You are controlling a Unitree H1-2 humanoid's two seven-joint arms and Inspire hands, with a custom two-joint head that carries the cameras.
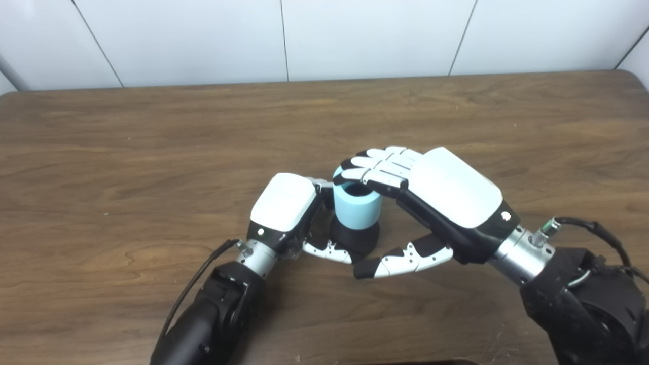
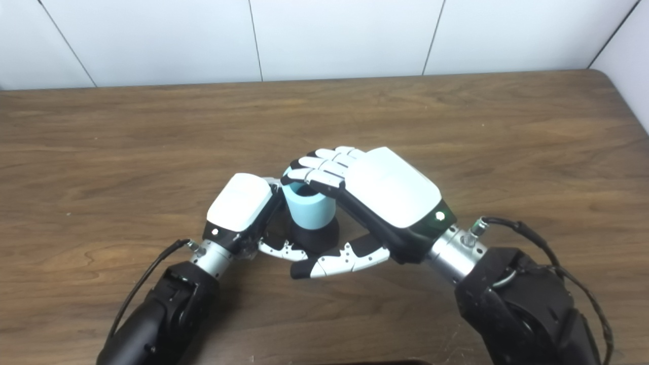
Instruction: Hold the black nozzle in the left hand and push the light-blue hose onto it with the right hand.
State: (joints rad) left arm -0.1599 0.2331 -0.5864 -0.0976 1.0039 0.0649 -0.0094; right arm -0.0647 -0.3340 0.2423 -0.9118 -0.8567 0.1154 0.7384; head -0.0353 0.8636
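Note:
The light-blue hose, a short upright tube, stands on top of the black nozzle near the middle of the table. My left hand is shut around the nozzle from the left, its thumb curving across the front of the black base. My right hand comes in from the right. Its fingers lie over the hose's open top and far rim, and its thumb reaches along the table in front of the nozzle. The hose's lower end and the nozzle's tip are hidden inside the joint.
The brown wooden table stretches to all sides. A white panelled wall runs along its far edge. Black cables hang off both wrists.

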